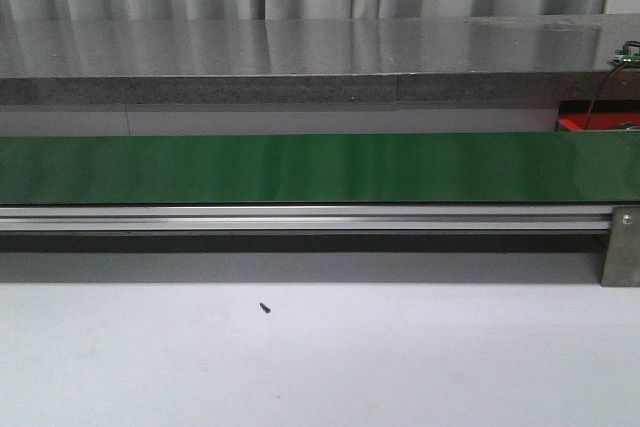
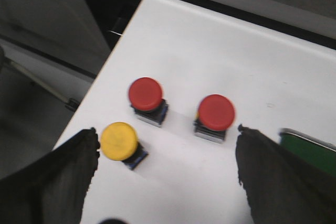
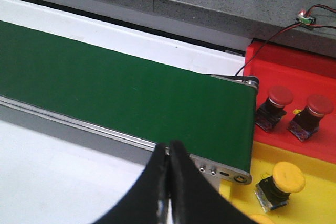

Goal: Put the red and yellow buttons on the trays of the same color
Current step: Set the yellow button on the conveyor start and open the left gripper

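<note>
From my left wrist camera, left gripper [image 2: 165, 153] is spread wide above the white table [image 2: 220, 51], holding nothing. Between the fingers I count a yellow button [image 2: 119, 140] at 8 o'clock, one red button [image 2: 145, 94] at 11, a second red button [image 2: 216, 112] at 2.

Right gripper [image 3: 169, 182] is pressed together, empty, over the green belt's [image 3: 115, 87] near edge. Red tray [image 3: 294, 77] holds two red buttons; yellow tray [image 3: 315, 166] holds two yellow-capped ones [image 3: 286, 178].
</note>
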Controlling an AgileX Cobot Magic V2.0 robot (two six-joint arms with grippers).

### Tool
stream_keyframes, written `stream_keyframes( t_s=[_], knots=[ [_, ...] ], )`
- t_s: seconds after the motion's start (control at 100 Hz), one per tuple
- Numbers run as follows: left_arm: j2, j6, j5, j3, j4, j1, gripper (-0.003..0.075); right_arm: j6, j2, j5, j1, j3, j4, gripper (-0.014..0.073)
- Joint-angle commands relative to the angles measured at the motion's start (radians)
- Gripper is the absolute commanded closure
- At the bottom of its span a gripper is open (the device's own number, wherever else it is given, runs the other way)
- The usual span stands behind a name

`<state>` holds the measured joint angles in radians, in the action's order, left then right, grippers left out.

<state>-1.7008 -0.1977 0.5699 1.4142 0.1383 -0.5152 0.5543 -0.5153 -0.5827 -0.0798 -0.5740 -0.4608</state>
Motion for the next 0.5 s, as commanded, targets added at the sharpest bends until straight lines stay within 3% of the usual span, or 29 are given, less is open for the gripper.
stream_keyframes(
  t_s=[0.0, 0.49],
  knots=[
    [0.010, -0.001, -0.091, 0.035, 0.005, -0.043, 0.0186, 0.005, 0.000, 0.067, 0.003, -0.025, -0.029, 0.0711],
    [-0.195, 0.001, -0.149, 0.057, 0.003, -0.074, 0.0186, 0.005, 0.000, 0.067, 0.003, -0.025, -0.029, 0.0711]
  ],
)
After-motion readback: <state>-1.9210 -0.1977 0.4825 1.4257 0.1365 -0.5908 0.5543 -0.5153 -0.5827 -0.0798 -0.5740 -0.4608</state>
